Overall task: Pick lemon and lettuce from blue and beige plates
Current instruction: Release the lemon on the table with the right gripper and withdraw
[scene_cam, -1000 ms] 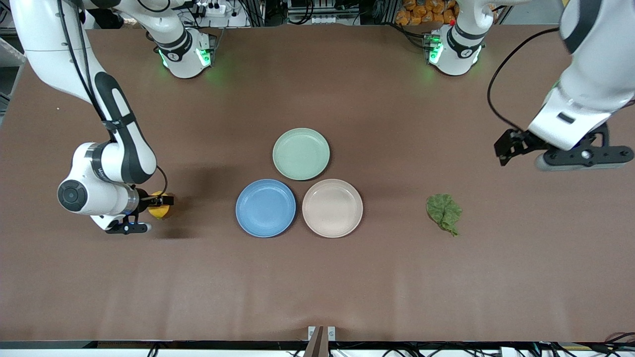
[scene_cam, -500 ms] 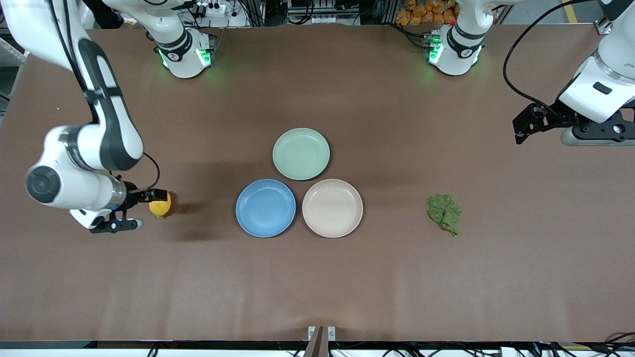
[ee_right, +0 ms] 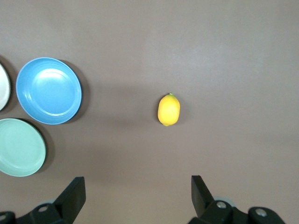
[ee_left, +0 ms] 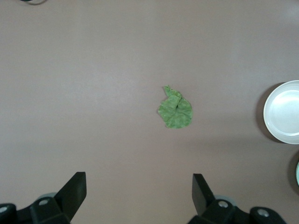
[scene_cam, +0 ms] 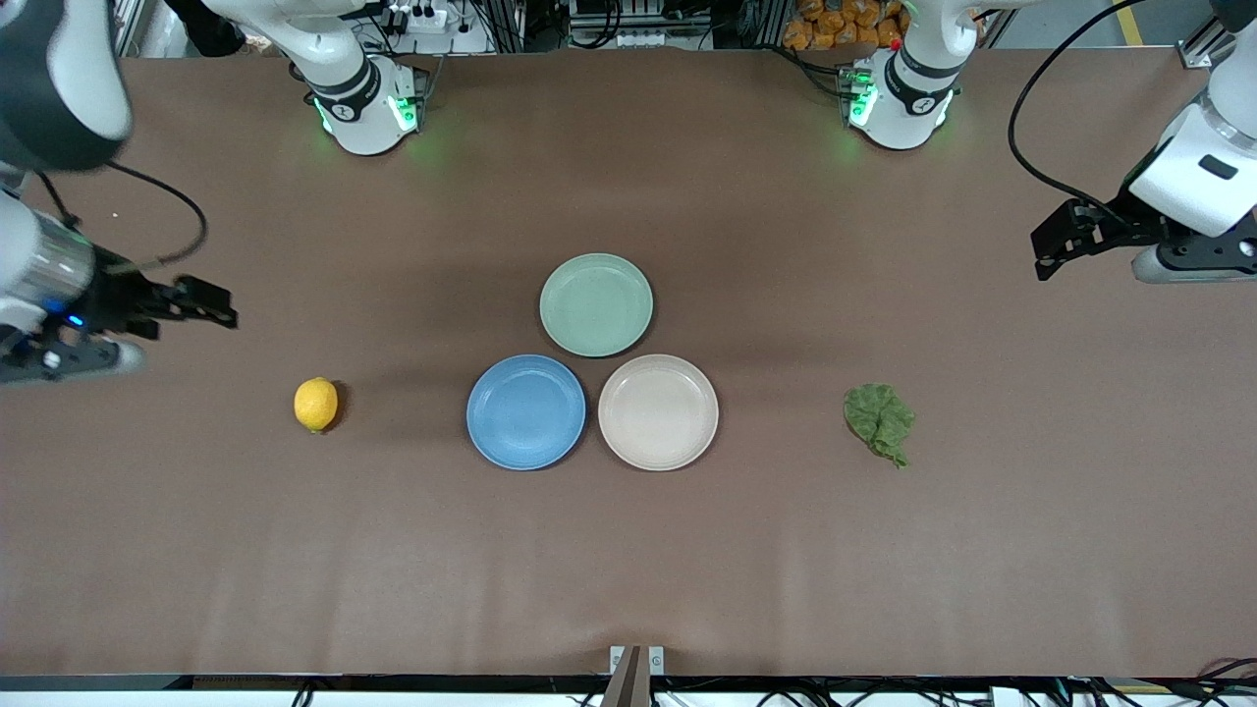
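Front view: lemon (scene_cam: 315, 404) and lettuce (scene_cam: 879, 421) lie on worktop (scene_cam: 628, 550), off the plates. My right tool (scene_cam: 211, 304) and left tool (scene_cam: 1049, 250) hang spread, well apart from each.

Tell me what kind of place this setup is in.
Probably a robotics lab or test workspace. Two arm bases with green lights are bolted to a brown-covered table, cables and power strips run along its edge, and a lemon and plates are staged as props.
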Robot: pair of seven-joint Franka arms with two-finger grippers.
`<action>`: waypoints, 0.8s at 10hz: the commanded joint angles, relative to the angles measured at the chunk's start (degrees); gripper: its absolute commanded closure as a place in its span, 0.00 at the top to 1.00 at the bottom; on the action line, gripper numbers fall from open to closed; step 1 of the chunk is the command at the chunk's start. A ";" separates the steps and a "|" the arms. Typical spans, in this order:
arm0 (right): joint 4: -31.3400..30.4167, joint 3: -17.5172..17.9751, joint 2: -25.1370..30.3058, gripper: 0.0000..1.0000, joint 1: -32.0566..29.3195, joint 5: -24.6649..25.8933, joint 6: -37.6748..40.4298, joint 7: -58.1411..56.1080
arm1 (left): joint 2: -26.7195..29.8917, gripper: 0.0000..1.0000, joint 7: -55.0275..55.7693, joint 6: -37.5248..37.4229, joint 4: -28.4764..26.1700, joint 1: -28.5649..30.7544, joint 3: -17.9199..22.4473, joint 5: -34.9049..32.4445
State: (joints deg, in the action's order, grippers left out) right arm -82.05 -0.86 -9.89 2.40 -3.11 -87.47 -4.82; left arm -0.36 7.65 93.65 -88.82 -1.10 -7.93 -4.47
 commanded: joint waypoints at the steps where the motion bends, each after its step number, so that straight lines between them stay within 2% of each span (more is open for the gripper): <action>1: 4.35 0.24 -0.48 1.00 -0.47 0.30 5.00 -0.19 | 1.16 1.00 -2.11 -0.40 -0.75 0.75 -0.06 1.57; 6: 3.83 0.68 -0.31 1.00 0.58 1.18 4.32 0.16 | 0.89 1.00 -2.46 -0.40 -0.39 0.92 -0.06 1.66; 8: 3.13 0.60 0.75 1.00 0.50 1.27 4.41 0.16 | 0.72 1.00 -2.72 -0.75 -0.83 1.01 -0.06 6.12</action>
State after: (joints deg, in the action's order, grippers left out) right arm -78.80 -0.43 -9.97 2.86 -2.98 -83.67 -4.82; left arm -0.35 7.04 93.61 -88.91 -0.81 -7.93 -1.85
